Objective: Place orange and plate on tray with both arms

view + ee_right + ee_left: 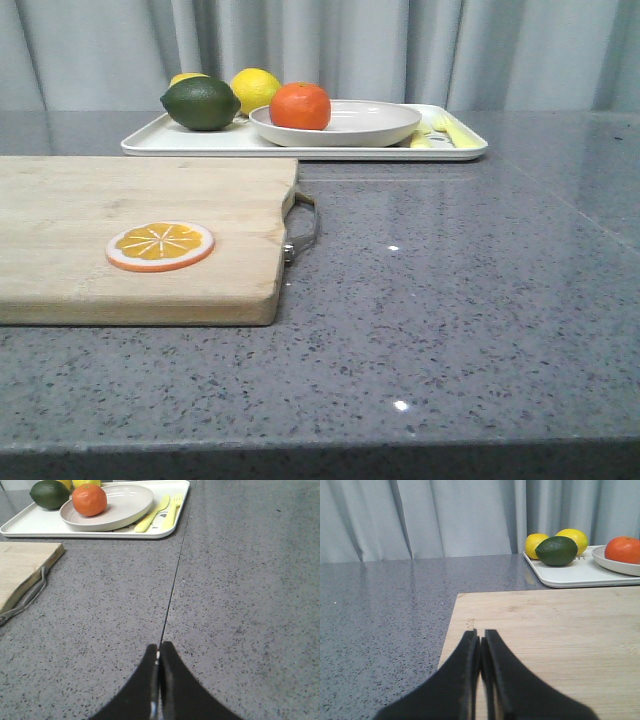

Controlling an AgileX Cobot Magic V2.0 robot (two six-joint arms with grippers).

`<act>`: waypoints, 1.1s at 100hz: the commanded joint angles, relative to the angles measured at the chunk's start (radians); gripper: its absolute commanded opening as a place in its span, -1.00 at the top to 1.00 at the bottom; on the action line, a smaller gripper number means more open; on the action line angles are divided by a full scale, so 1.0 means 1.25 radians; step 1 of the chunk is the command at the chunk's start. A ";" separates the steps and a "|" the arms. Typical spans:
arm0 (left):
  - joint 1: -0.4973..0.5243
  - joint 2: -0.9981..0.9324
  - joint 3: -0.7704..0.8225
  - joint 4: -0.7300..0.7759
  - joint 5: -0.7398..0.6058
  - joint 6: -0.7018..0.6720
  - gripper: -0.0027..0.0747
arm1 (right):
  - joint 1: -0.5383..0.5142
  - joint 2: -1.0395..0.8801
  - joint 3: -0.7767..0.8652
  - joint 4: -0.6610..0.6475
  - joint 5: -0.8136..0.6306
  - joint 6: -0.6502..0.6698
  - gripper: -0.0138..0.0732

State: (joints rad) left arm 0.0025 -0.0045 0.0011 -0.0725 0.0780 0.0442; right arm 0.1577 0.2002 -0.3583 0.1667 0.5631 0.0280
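The orange [300, 106] sits in the off-white plate [370, 124], which rests on the white tray [160, 140] at the back of the counter. They also show in the right wrist view: orange [89, 500], plate [127, 505], tray [30, 526]. In the left wrist view the orange [623, 549] and plate [615, 566] are at the edge, on the tray [570, 572]. My left gripper [480, 636] is shut and empty over the wooden cutting board [545, 635]. My right gripper [159, 647] is shut and empty over bare counter. Neither gripper shows in the front view.
A dark green lime [200, 103] and yellow lemons [256, 88] lie on the tray's left part; yellow cutlery [445, 131] lies on its right part. The cutting board [130, 240] with an orange slice disc [160, 246] and a metal handle [303, 228] lies at the left.
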 commanded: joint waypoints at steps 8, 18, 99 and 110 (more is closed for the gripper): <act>0.001 -0.024 0.018 -0.002 -0.062 -0.004 0.98 | -0.012 -0.004 0.058 -0.006 -0.208 -0.010 0.82; 0.001 -0.024 0.018 -0.002 -0.062 -0.004 0.98 | -0.027 -0.028 0.122 -0.024 -0.327 -0.009 0.82; 0.001 -0.024 0.018 -0.002 -0.062 -0.004 0.98 | -0.106 -0.185 0.310 -0.230 -0.500 0.169 0.82; 0.001 -0.024 0.018 -0.002 -0.062 -0.004 0.98 | -0.106 -0.185 0.310 -0.230 -0.500 0.169 0.82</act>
State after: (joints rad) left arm 0.0025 -0.0045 0.0011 -0.0725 0.0790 0.0442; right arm 0.0324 -0.0103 0.0289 -0.1081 0.0115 0.2387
